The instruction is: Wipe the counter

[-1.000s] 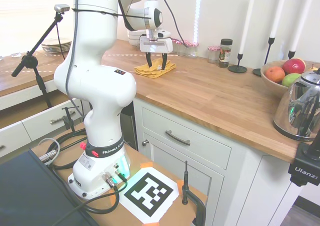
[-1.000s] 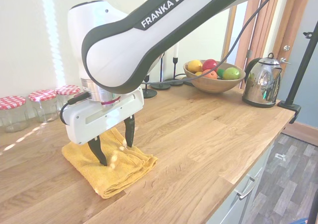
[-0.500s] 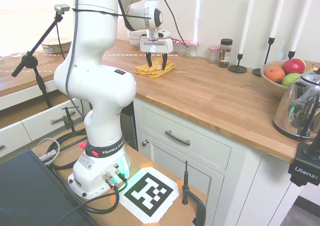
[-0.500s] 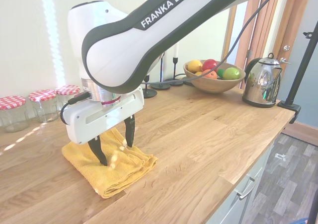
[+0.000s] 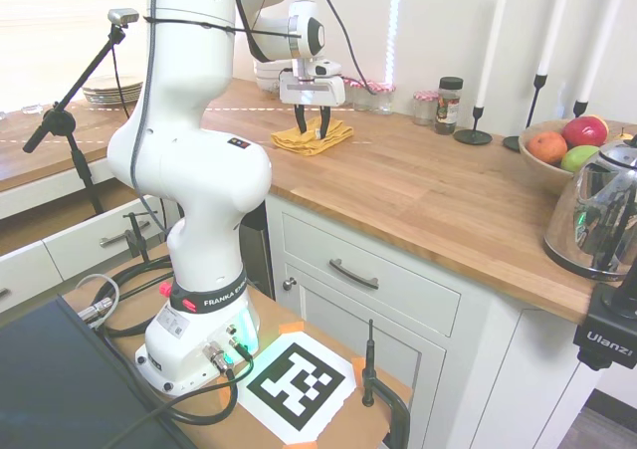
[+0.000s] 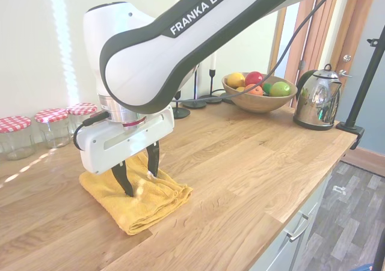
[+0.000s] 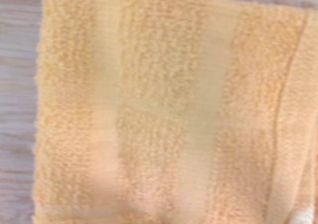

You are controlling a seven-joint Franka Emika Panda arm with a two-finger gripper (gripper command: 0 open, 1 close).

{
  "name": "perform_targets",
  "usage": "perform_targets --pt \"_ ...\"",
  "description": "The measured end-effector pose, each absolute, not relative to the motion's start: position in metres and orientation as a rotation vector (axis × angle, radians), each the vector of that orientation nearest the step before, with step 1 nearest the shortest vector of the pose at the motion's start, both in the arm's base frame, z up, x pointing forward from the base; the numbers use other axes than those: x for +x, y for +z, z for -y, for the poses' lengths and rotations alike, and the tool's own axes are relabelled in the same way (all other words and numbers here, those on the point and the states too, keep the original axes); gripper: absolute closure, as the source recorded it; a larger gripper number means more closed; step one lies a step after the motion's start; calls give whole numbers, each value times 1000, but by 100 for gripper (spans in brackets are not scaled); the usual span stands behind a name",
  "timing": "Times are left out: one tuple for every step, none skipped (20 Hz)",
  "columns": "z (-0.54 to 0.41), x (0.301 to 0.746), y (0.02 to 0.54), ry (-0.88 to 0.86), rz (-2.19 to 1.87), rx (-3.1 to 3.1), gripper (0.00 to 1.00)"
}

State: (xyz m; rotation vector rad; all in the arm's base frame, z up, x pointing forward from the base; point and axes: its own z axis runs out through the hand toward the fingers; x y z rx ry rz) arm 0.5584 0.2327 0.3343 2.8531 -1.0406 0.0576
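A folded yellow towel (image 5: 312, 136) (image 6: 141, 202) lies on the brown wood-plank counter (image 5: 428, 190) (image 6: 240, 157), near the wall end. My gripper (image 5: 313, 127) (image 6: 138, 176) points straight down onto it. Its dark fingertips (image 6: 124, 184) press into the cloth on either side of a raised fold, and a gap still shows between them. The wrist view is filled by blurred yellow towel (image 7: 159, 105), with a strip of counter along one side.
Red-lidded glass jars (image 6: 54, 124) stand by the wall behind the towel. Further along the counter are a spice jar (image 5: 449, 104), candlesticks (image 5: 483, 81), a fruit bowl (image 5: 562, 150) (image 6: 258, 94) and a steel kettle (image 5: 602, 215) (image 6: 317, 100). Plates (image 5: 111, 91) sit at the far end.
The fingers have drawn closer together on the towel, bunching the cloth between them. The towel has shifted slightly.
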Motion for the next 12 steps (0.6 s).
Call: perform_targets --pt "-233 558 334 58 1041 2853 100" --pt "-232 558 334 58 1041 2853 100" --pt "-232 558 334 58 1042 2853 100" --pt "-232 559 334 58 1042 2853 100" --pt "-232 559 334 58 1043 2853 100" --pt "-231 559 334 58 1044 2853 100" --pt "-231 559 333 58 1044 2853 100" --pt "-231 559 333 58 1045 2853 100" --pt "-231 559 333 58 1045 2852 100" --pt "-230 559 333 58 1045 2852 100" --pt "-230 559 333 58 1045 2852 100" --pt "-230 559 333 59 1045 2852 100"
